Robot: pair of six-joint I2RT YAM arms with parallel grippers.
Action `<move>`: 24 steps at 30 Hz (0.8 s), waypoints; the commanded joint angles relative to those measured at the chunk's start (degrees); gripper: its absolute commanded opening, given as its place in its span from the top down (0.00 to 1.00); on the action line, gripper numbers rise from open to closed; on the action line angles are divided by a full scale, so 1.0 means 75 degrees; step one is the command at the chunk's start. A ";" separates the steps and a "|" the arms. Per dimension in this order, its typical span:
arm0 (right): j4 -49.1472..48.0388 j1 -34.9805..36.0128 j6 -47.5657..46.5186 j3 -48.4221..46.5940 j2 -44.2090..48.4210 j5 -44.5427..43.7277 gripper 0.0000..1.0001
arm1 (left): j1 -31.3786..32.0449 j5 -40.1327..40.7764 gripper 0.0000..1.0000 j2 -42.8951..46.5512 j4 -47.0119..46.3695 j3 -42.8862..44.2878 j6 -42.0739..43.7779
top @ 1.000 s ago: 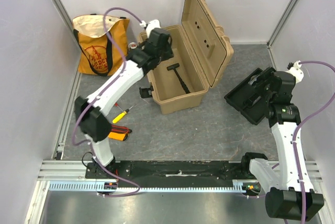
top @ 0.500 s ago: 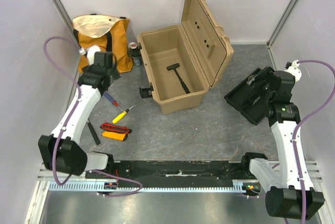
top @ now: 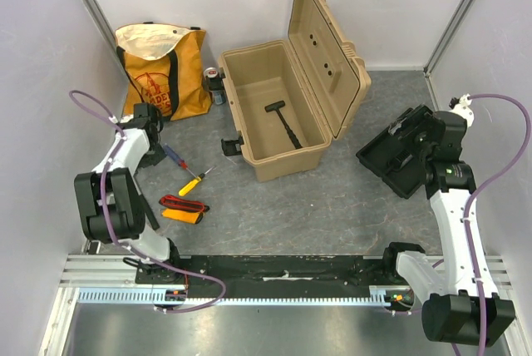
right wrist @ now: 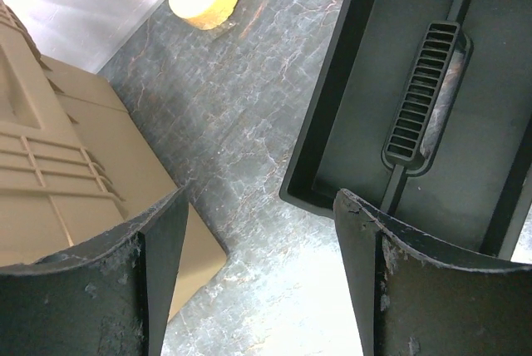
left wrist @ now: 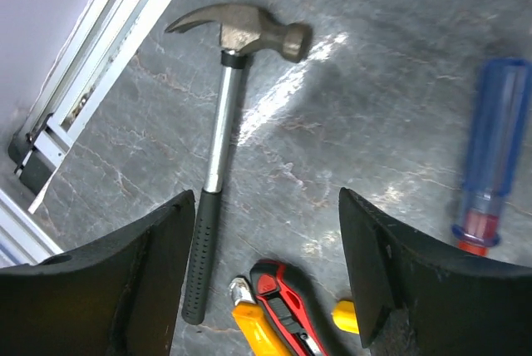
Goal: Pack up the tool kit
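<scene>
Shows the tan toolbox [top: 287,160] open at mid-table, with the ribbed lid [top: 328,65] tipped back to the right and a black mallet [top: 284,123] alone on its floor. Leaves the black inner tray [right wrist: 432,123] out on the table to the right of the box, well apart from it, beneath the right gripper [right wrist: 258,231]. Presents that gripper spread wide and holding nothing, poised above the tray's near edge. Presents the left gripper [left wrist: 264,231] likewise wide open and empty, hanging over loose tools at the table's left: a steel-shafted claw hammer [left wrist: 218,148], a red-blue screwdriver [left wrist: 490,156], a yellow-handled screwdriver [top: 193,183] and two utility knives, one red-black and one orange. By appearance, hammer rigid and head-heavy: take on the black rubber sleeve, up toward the shaft, rather than on the polished, probably slippery steel. Screwdrivers light and apt to roll: pinch across the handle. Tray stiff, broad and probably light: lift by the slotted centre handle [right wrist: 420,94]. Disregard the fabric tote bag [top: 162,73] and the can [top: 214,81] beside the box.
</scene>
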State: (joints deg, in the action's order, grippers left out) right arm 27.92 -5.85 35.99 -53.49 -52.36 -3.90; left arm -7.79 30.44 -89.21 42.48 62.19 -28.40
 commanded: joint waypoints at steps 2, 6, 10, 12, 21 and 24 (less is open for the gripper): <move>-0.0043 0.0006 -0.0005 0.0031 0.0090 0.0262 0.23 | -0.0624 -0.0400 0.29 -0.0316 0.0008 -0.0113 0.0377; 0.0027 0.0018 -0.0040 0.0078 0.0161 0.0262 0.23 | -0.0976 -0.0846 0.34 -0.0352 -0.0120 -0.0253 0.0529; 0.0051 0.0006 -0.0029 0.0125 0.0196 0.0250 0.23 | -0.1631 -0.1794 0.35 -0.0339 -0.0320 -0.0721 0.0506; 0.0097 0.0006 -0.0040 0.0148 0.0184 0.0262 0.23 | -0.1820 -0.2006 0.39 -0.0445 -0.0157 -0.0780 0.0436; -0.0008 0.0006 -0.0005 0.0300 -0.0038 0.0263 0.23 | -0.2090 -0.2557 0.48 -0.0597 -0.0050 -0.1261 0.0306; -0.0008 0.0006 -0.0017 0.0312 -0.0039 0.0157 0.22 | -0.2160 -0.2897 0.51 -0.0761 -0.0109 -0.1378 0.0365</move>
State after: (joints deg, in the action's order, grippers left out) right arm 28.56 -5.85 35.99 -51.42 -52.75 -2.37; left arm -23.05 13.08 -92.99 41.82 53.58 -26.50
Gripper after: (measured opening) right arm 0.774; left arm 0.506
